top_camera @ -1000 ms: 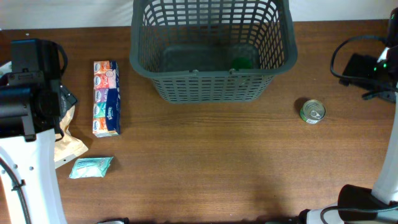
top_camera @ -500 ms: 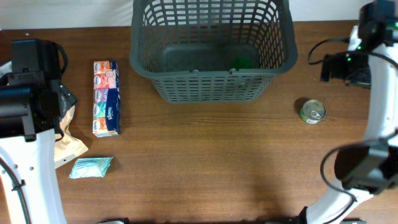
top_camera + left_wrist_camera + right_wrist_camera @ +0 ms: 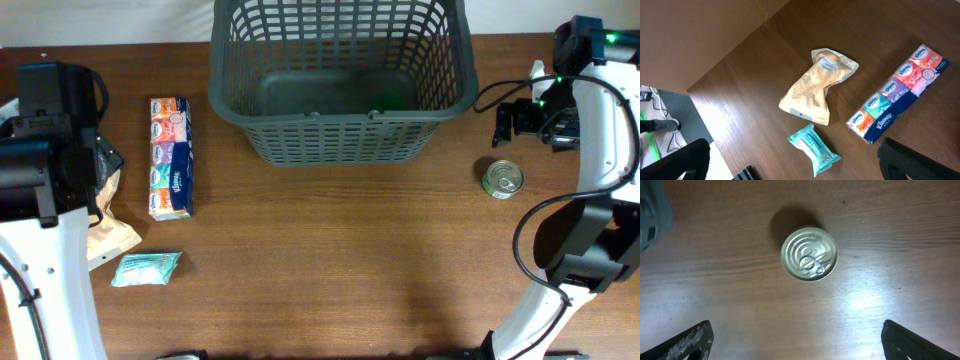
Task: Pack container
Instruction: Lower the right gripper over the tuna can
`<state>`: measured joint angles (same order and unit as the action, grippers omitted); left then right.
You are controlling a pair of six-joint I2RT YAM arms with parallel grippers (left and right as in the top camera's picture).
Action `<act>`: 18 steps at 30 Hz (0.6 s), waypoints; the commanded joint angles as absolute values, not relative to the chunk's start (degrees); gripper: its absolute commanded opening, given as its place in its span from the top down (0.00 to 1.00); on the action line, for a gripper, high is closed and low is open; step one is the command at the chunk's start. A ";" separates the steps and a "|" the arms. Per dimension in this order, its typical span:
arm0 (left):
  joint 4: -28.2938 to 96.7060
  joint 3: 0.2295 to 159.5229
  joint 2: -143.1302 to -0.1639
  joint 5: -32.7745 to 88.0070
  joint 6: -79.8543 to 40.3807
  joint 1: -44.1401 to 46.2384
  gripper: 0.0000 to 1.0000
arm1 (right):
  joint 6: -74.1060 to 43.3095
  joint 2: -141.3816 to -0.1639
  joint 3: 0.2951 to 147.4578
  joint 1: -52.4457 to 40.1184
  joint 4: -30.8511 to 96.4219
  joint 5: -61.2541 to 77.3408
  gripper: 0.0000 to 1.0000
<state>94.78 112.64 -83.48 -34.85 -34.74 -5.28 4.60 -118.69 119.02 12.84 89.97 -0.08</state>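
Right arm swung in over the can, so the pick looks lined up.
My right hand [image 3: 802,345] has come in from the 3 o'clock edge and now hangs over the can [image 3: 809,254], fingers spread wide and empty. The can stands upright on the desk [image 3: 330,260] at 4 o'clock of the basket [image 3: 340,118], near it but apart. The basket sits at 12 o'clock of the desk, with a green thing [image 3: 388,100] inside. My left hand [image 3: 790,169] hasn't moved; it is spread and empty above the tissue pack [image 3: 897,92], pouch [image 3: 815,90] and teal packet [image 3: 815,150]. My read: drop and grab the can next.
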 commanded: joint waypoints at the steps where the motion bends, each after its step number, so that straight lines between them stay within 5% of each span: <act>1: 94.80 112.55 -83.68 -34.65 -35.31 -5.52 0.00 | 5.54 -118.87 118.32 13.26 90.19 1.98 0.01; 18: 94.80 112.55 -83.68 -34.65 -35.31 -5.52 0.00 | 6.57 -118.87 103.92 16.40 79.55 3.09 0.01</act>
<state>94.76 112.64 -83.48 -34.85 -34.74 -5.28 5.26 -118.72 105.51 16.69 80.55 2.07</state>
